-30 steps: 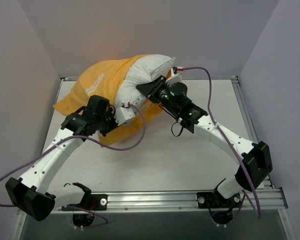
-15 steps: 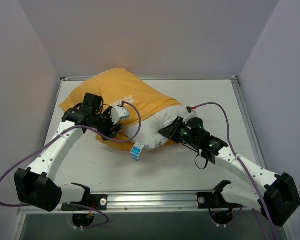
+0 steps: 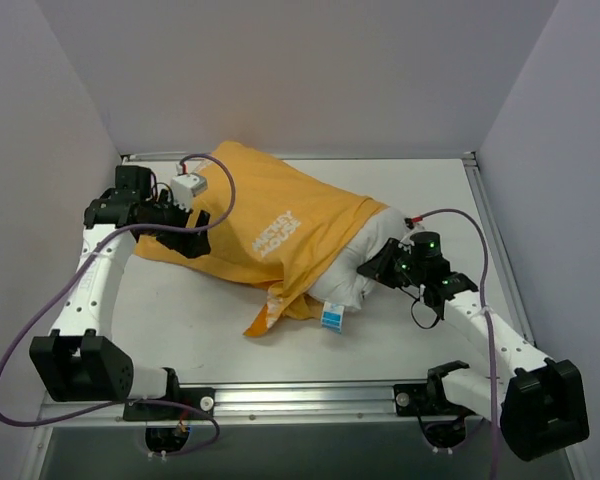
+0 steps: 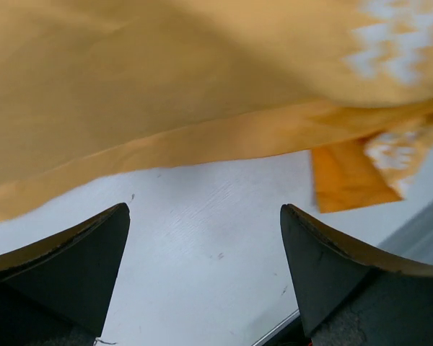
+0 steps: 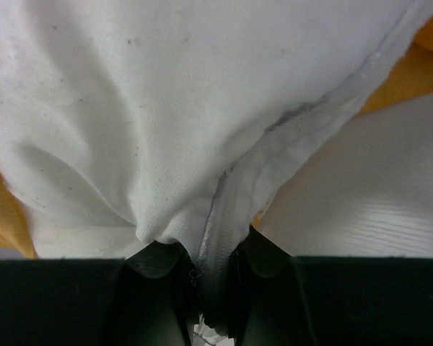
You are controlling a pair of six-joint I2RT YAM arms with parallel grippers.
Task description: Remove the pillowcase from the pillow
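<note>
The soft, limp pillowcase (image 3: 270, 225) lies on the counter (image 3: 410, 190), with the pillow (image 3: 365, 268) showing at its right end. The right tool (image 5: 202, 263) is clamped on the pillow seam. The left tool (image 4: 203, 216), apart and empty, should pinch the left hem.

A white table (image 3: 420, 190) is standing boxed in by pale grey walls (image 3: 300, 70) on three sides. A silver metal rail (image 3: 310, 400) is running along its near edge, and faint specks are showing on its top.

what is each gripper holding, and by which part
Right gripper pinches the pillow at a bunched bit of its zippered edge. Left gripper is open and holds nothing.
</note>
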